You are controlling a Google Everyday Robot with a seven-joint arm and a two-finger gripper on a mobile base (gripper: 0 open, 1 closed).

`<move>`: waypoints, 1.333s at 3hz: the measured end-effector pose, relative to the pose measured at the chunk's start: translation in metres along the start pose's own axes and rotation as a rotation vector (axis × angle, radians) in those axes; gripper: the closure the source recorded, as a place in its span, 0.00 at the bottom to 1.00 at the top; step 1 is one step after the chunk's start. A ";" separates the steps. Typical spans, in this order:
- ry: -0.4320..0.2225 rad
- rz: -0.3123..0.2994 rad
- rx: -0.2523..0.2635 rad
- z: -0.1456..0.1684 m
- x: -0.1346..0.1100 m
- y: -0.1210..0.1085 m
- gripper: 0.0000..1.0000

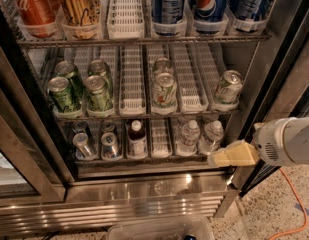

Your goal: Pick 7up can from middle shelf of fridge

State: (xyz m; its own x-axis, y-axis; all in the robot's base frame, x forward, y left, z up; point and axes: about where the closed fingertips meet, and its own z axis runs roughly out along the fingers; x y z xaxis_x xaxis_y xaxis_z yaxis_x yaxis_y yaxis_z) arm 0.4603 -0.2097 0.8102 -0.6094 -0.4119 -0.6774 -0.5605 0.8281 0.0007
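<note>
Currently, the fridge [144, 194] stands open, its three wire tiers in view above a ribbed steel base. The middle shelf [131, 84] carries white slotted lane trays. Four dark-green cans [64, 94] stand in the two left lanes. Two pale cans with green print [165, 90] stand one behind the other in a centre lane. The 7up can [228, 86] sits alone at the near end of the far-right lane, leaning slightly to the right, its silver pull-tab top showing.

The gripper [216, 159] is outside the cabinet at the lower right, level with the bottom tier and pointing left toward the door frame. It is below the 7up can, well apart from it, and holds nothing. Whether it is spread or pressed together cannot be told.

On the top tier, a red cola can [31, 6] and a gold can [80, 6] stand at left and Pepsi cans [211, 4] at right. The bottom tier holds small cans [84, 144] and small bottles [190, 134]. An orange cable [294, 204] lies on the speckled floor at right.
</note>
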 end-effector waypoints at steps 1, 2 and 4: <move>-0.040 0.031 0.080 0.020 0.002 -0.001 0.00; -0.082 0.066 0.166 0.036 0.002 -0.001 0.00; -0.171 0.146 0.293 0.038 0.002 -0.022 0.00</move>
State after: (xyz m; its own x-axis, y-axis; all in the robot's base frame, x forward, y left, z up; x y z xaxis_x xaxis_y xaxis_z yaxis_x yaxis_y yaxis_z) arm 0.4926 -0.2145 0.7811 -0.5547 -0.2321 -0.7990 -0.2751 0.9575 -0.0872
